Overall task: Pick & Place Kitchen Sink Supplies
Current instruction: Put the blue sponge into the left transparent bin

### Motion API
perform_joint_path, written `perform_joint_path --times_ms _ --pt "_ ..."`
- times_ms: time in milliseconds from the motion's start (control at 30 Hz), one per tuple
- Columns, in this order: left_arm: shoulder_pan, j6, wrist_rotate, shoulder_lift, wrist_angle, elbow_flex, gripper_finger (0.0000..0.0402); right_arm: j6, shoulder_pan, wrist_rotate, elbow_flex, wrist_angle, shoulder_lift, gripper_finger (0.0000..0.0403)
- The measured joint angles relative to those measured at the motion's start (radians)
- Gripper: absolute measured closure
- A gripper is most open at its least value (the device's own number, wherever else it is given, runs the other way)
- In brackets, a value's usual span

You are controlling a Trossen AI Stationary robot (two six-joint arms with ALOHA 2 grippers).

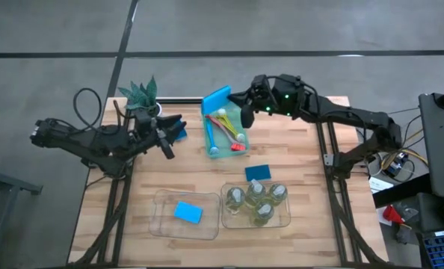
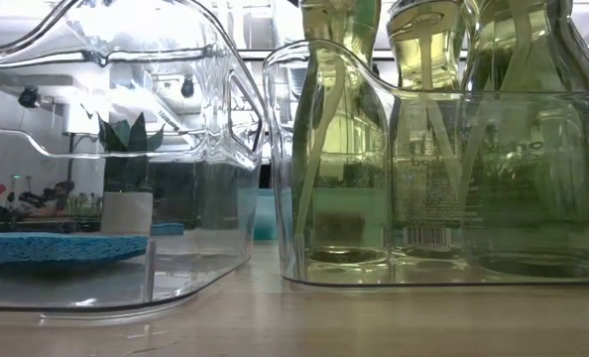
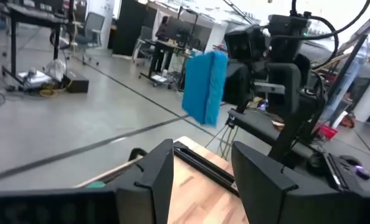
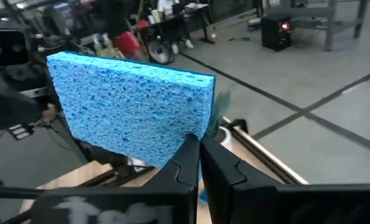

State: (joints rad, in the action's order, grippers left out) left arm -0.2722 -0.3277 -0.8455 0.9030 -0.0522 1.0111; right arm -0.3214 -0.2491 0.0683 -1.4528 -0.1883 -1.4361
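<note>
My right gripper (image 1: 237,101) is shut on a blue sponge (image 1: 217,99), held in the air over the far end of the pale green tray (image 1: 211,146). Red and yellow-handled brushes (image 1: 229,131) lie in that tray. A second sponge (image 1: 257,172) lies flat on the wooden table. A third sponge (image 1: 187,212) lies flat in the left clear bin (image 1: 162,224). Several bottles of yellow-green liquid (image 1: 256,202) stand upright in the right clear bin (image 1: 285,221). My left gripper (image 1: 166,138) hangs open by the plant, nothing between its fingers (image 3: 157,171). My right gripper pinches the sponge's lower edge near one corner (image 4: 191,132) between its two fingers. The fingers run roughly level, from the table's right side. The sponge stands on edge beyond the fingertips, its broad porous face showing, lifted clear of tray and table.
A small potted green plant (image 1: 141,97) stands at the far left corner, close to my left gripper. The two clear bins sit side by side near the front edge. Bare wood lies between the tray and the bins, and along the table's right side.
</note>
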Motion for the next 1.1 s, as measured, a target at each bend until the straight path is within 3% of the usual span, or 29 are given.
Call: perform_joint_path --times_ms 367,767,1100 --pt "0.002 0.025 -0.004 0.031 0.047 0.000 0.0248 -0.015 0.083 0.035 -0.076 0.018 -0.114 0.0394" --pt "0.002 0.019 -0.005 0.030 0.047 0.000 0.0248 -0.005 0.097 0.024 -0.208 -0.022 -0.221 0.0394" --pt "0.002 -0.033 -0.012 0.030 0.041 0.000 0.0266 0.008 0.114 0.010 -0.272 -0.107 -0.242 0.0394"
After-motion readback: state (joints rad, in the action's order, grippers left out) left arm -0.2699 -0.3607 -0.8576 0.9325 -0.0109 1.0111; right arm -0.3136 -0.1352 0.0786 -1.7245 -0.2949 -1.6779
